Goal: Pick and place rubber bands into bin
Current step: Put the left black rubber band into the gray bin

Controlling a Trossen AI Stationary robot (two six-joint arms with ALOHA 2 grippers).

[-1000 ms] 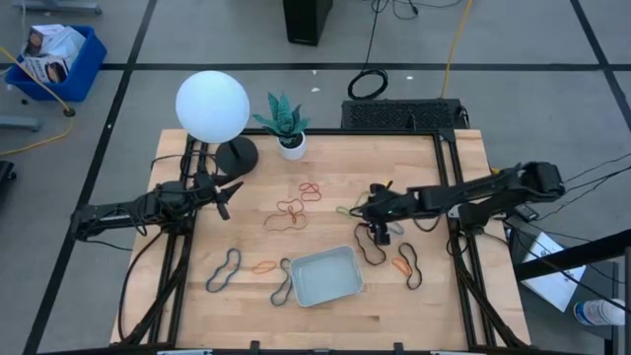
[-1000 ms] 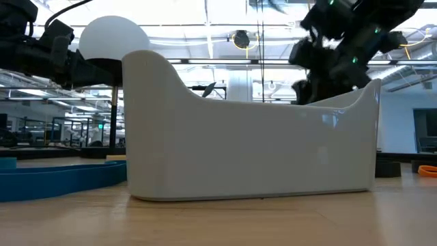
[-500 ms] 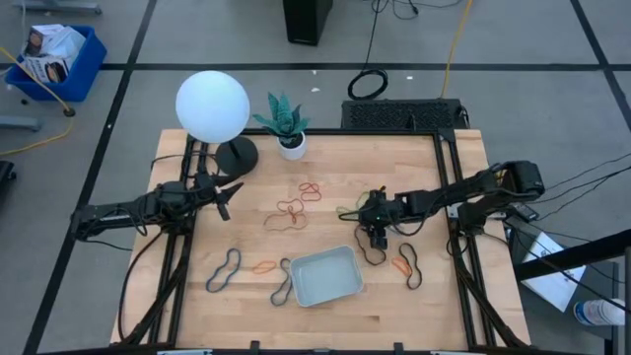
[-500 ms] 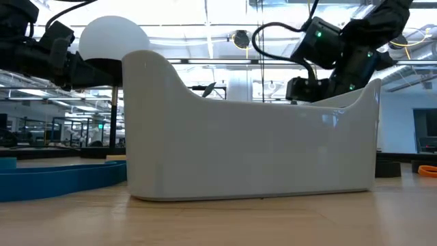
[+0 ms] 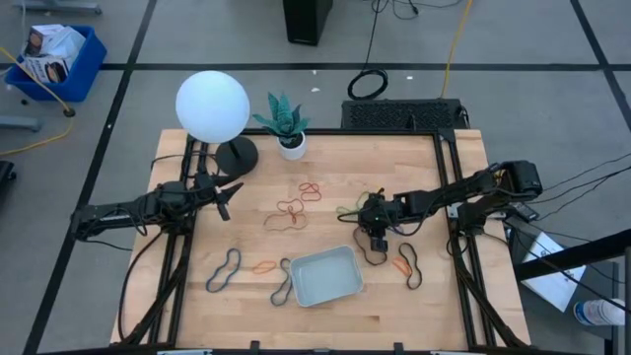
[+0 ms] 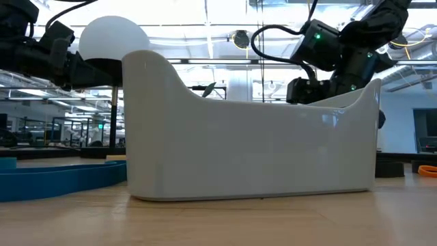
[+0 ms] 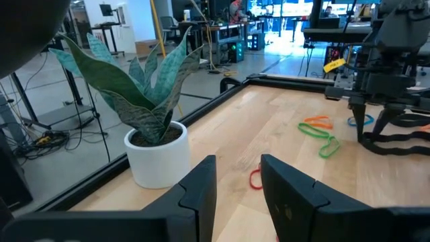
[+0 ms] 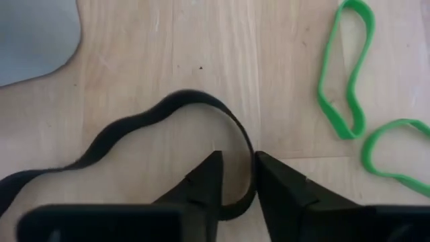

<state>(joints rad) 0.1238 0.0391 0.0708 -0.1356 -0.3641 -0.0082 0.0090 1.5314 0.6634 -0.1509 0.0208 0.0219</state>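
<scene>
Right wrist view: the right gripper [image 8: 235, 176] is down on the surface [image 5: 325, 168], its fingers [image 8: 205, 178] closing on a black rubber band [image 8: 121, 131] — two green bands [image 8: 346, 74] lie just beside. The pale bin [image 5: 325, 275] sits near. The left gripper [image 5: 229, 191] hangs part-open, grasping nothing, near the plant [image 7: 144, 101].

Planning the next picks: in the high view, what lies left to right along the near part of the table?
Blue band → orange band → blue band → bin → black band under the right gripper → orange band → black band.
</scene>
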